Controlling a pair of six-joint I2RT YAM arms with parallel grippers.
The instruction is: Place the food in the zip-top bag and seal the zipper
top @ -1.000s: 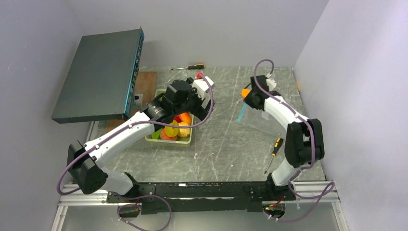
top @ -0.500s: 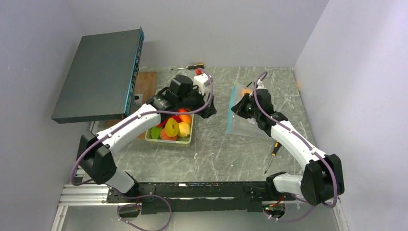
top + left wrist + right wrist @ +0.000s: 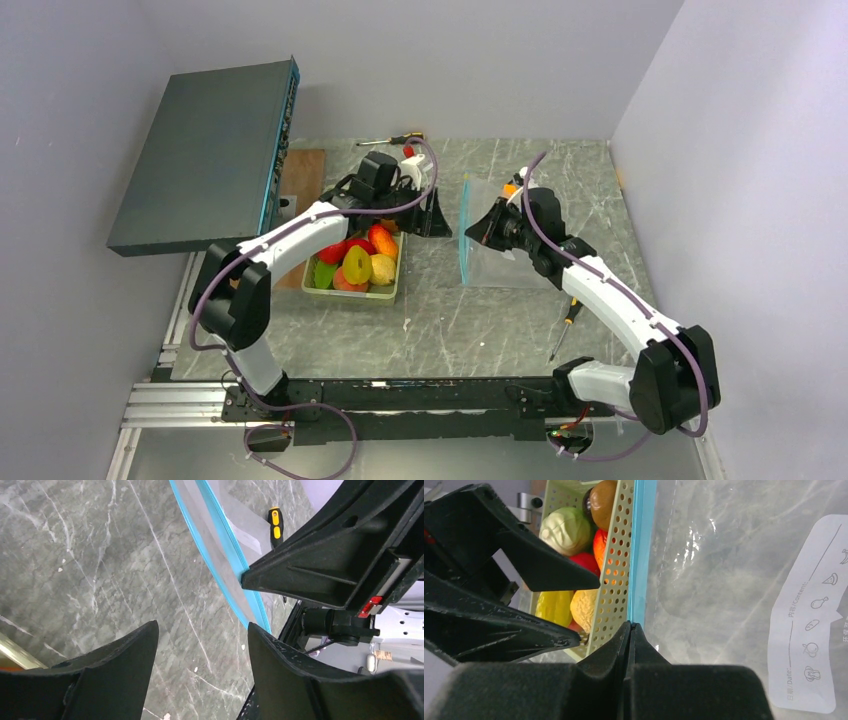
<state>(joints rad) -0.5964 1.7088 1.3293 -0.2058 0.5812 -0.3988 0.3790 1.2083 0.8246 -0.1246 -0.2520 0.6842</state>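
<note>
Overhead you can't see the grip, but right wrist cam shows the right claw (image 3: 630, 627) clenched on the teal-blue zipper strip (image 3: 640, 555) of the clear floppy plastic bag (image 3: 724, 580). Colourful toy food (image 3: 566, 530) sits in the pale green perforated tray (image 3: 616, 580) alongside. Left wrist cam: left claw (image 3: 202, 627) open but closing, empty.

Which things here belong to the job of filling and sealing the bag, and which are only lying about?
For the job: zip-top bag; its teal zipper; food in the green tray.
Lying about: screwdriver at the far edge; screwdriver on the right; dark flat box on the left.
</note>
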